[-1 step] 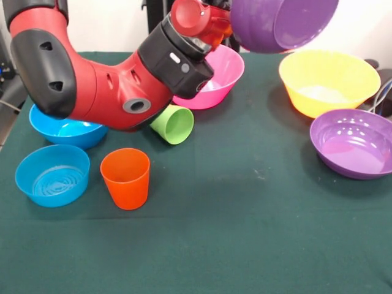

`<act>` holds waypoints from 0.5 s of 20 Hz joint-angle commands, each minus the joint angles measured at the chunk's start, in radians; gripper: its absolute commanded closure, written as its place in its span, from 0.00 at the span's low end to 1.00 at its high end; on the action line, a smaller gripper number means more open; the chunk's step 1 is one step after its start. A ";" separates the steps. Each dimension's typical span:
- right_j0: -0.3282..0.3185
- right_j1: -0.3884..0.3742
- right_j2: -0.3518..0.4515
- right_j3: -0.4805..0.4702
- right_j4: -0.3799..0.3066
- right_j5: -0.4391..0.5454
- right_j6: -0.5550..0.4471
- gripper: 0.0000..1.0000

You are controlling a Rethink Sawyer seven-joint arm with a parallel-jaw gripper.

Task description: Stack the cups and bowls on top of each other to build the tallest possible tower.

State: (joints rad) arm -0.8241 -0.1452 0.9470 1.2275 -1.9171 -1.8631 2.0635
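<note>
Purple bowl (283,23) is aloft at the arm's end, tilted, mouth sideways, apparently carried toward a stack base. Jaws hidden behind it: can't tell their grip. Other bowls and cups sit unstacked on the surface (245,233).

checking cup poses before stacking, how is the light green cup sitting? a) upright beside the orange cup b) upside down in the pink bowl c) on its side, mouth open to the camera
c: the light green cup lies tipped on its side on the table, in front of the pink bowl, its open mouth facing the camera, while the orange cup stands upright.
</note>
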 commanded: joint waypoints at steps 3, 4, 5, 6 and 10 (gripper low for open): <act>0.083 0.076 -0.002 -0.244 -0.141 -0.058 -0.269 1.00; 0.087 0.089 0.003 -0.268 -0.149 -0.073 -0.273 1.00; 0.090 0.101 0.010 -0.293 -0.149 -0.084 -0.282 1.00; 0.093 0.118 0.018 -0.320 -0.153 -0.099 -0.304 1.00; 0.119 0.187 0.052 -0.451 -0.201 -0.168 -0.319 1.00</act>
State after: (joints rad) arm -0.7593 -0.0542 0.9654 1.0028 -2.0015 -1.9593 2.0635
